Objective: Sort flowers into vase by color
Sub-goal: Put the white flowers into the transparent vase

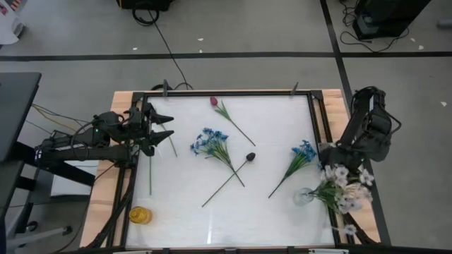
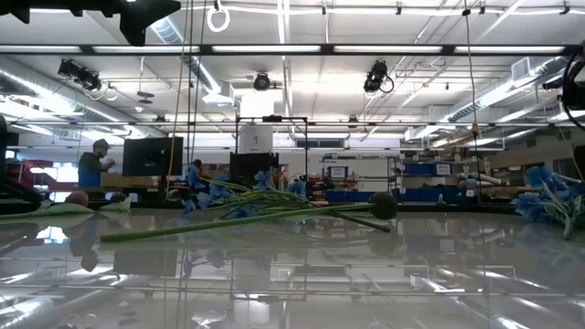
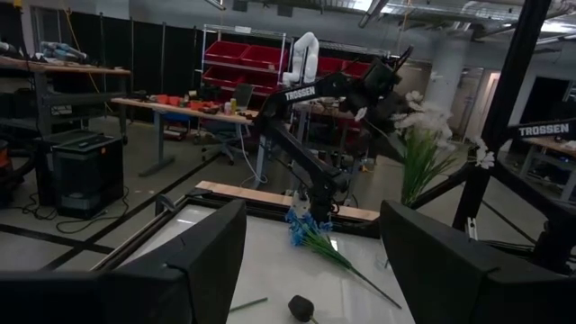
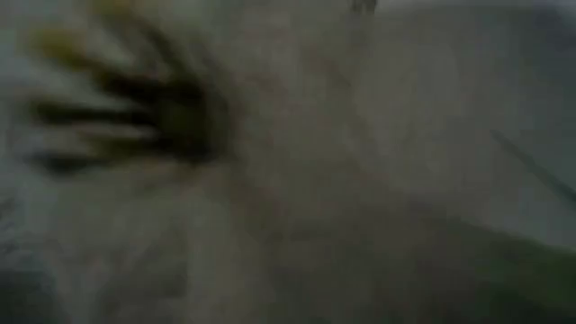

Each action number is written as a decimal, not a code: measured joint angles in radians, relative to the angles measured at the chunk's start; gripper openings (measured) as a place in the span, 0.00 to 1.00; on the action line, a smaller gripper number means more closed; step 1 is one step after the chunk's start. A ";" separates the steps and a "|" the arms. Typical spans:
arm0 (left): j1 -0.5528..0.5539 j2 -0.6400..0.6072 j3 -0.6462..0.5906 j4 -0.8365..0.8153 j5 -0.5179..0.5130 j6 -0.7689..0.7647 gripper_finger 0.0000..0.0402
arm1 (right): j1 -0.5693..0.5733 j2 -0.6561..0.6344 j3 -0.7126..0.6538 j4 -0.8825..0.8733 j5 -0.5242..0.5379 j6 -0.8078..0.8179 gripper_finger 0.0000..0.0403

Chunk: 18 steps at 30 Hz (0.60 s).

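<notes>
two dark fingers of my left gripper [image 3: 310, 261] fill the foreground of the left wrist view, spread wide with nothing between them, hanging over the table's left edge. beyond them on the white table [image 1: 233, 219] lie a blackish bud [image 3: 301, 308] and a blue bunch [image 3: 312, 234].

seen from above, the flowers are scattered across the sheet: a red-purple tulip bud [image 1: 214, 101] near the far edge with its stem running toward the middle, a larger blue-blossom bunch [image 1: 210, 143] left of centre, the blackish bud's stem crossing that bunch's stems, and a smaller blue bunch [image 1: 304, 151] right of centre. two bare green stems lie just beside my left gripper [image 1: 157, 128]. a small yellow vase [image 1: 140, 215] stands at the near left corner, well apart from the flowers.

at the right edge, my right arm [image 1: 367, 130] bends down over a spray of white blossoms [image 1: 345, 187], its stems reaching toward a clear glass vase [image 1: 304, 197]. whether those stems sit inside the glass i cannot tell, and i cannot tell how my right gripper stands; its wrist view is only a blur.

a person [image 2: 92, 167] stands in the room behind the table.
</notes>
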 joint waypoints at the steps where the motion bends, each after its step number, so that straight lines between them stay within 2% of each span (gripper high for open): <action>1: 0.000 0.000 0.000 0.000 0.000 0.000 0.65 | -0.005 0.008 0.020 -0.020 -0.002 0.017 0.40; 7: 0.000 0.000 0.000 0.000 0.000 0.000 0.65 | -0.044 0.042 0.119 -0.112 -0.017 0.052 0.42; 13: 0.000 0.000 0.000 0.000 0.000 0.000 0.65 | -0.070 0.067 0.138 -0.121 -0.158 0.092 0.48; 18: 0.000 0.000 0.000 0.000 0.000 0.000 0.65 | -0.078 0.069 0.170 -0.121 -0.213 0.148 0.50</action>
